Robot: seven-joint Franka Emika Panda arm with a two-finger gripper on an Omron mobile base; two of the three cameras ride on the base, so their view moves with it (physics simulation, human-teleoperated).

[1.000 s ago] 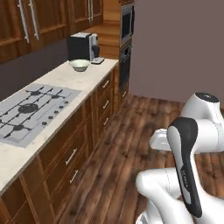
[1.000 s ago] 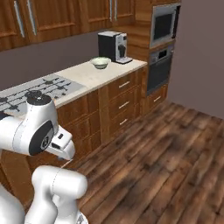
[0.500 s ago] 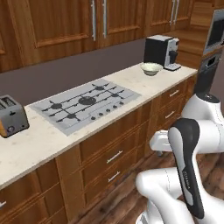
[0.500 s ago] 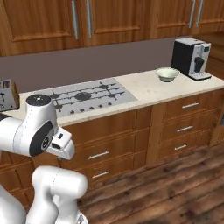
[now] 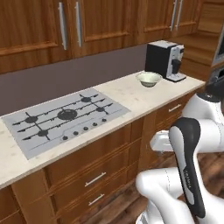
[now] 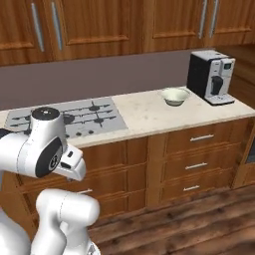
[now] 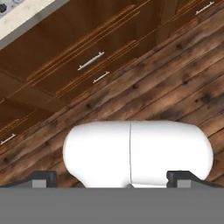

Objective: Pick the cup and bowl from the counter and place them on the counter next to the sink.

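The wide, round, pale cream-green bowl [image 5: 149,79] sits upright on the beige speckled stone counter [image 5: 131,94], well to the right of the grey gas stove plate [image 5: 61,118] and just beside the black and silver coffee machine [image 5: 165,60], with a small gap between them. In the right base view the same bowl [image 6: 175,96] rests near the counter's back half, left of the machine [image 6: 211,75].

The bowl looks stiff and light, probably ceramic or hard plastic, with a thin rim and smooth sloping walls that would likely slip under a squeeze from the outside. The sound hold, by my judgement, is a pinch over the rim, one finger inside and one outside, on the side away from the coffee machine so the hand has room.

The arm is folded low and close to the base, well apart from the counter top and in front of the brown wooden drawer fronts [image 6: 199,149]. In the hand view the gripper [image 7: 112,179] points down toward the dark wood plank floor [image 7: 175,78], its two dark fingertips [image 7: 43,178] spread as wide as they go with nothing between them. Reaching the bowl calls for unfolding and lifting the arm first.
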